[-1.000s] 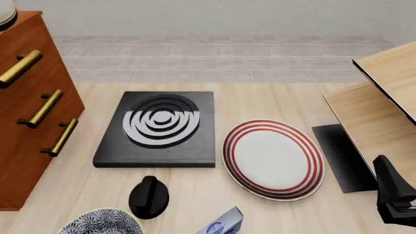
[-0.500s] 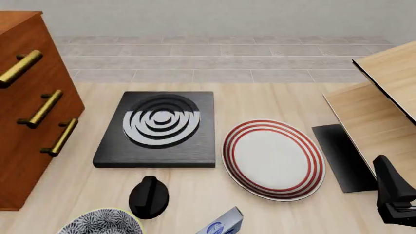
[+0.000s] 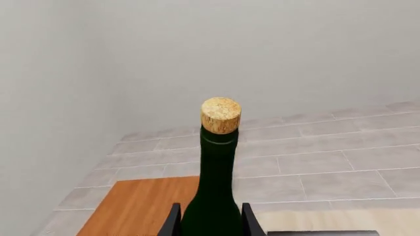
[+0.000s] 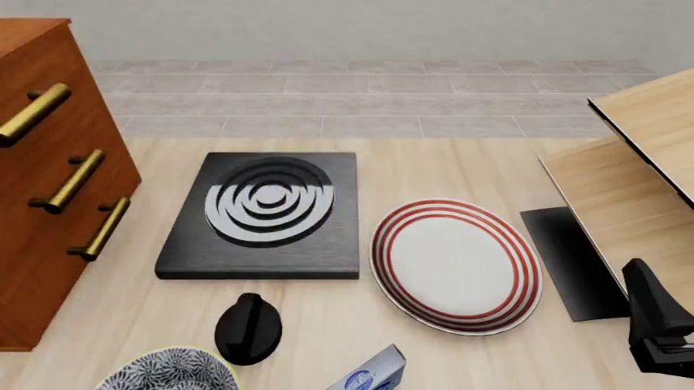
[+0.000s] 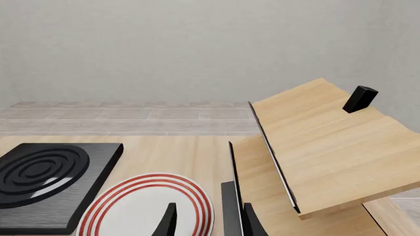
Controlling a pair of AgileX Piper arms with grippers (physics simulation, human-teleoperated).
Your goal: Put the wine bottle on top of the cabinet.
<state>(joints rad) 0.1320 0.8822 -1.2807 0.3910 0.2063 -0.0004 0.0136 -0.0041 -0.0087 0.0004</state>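
bottle: tall dark green glass wine bottle [image 3: 211,196] with tan cork, upright, seen only in the left wrist view; reddish-brown cabinet top sits below and behind it. Not visible in the front view.
left gripper: left gripper [image 3: 209,222] fingers sit tight on either side of the bottle's lower neck, pinching it. Out of frame in the front view.
cabinet: large reddish-brown wooden drawer cabinet [image 4: 44,244] with three brass bar handles, far left of the light-wood bench [image 4: 434,166].
right gripper: right gripper [image 5: 208,221] at near right, fingertips slightly apart, nothing between them, low over the bench beside the plate.
plate: white plate with red rings [image 4: 456,264], centre-right on the bench.
board: black square slab with concentric ring pattern [image 4: 266,215], left of the plate, just beside it.
shelf: pale light-wood shelf unit [image 4: 635,171], far right.
near edge: black knob-shaped object [image 4: 249,327], patterned bowl rim [image 4: 168,370], blue-and-white carton corner [image 4: 375,375].
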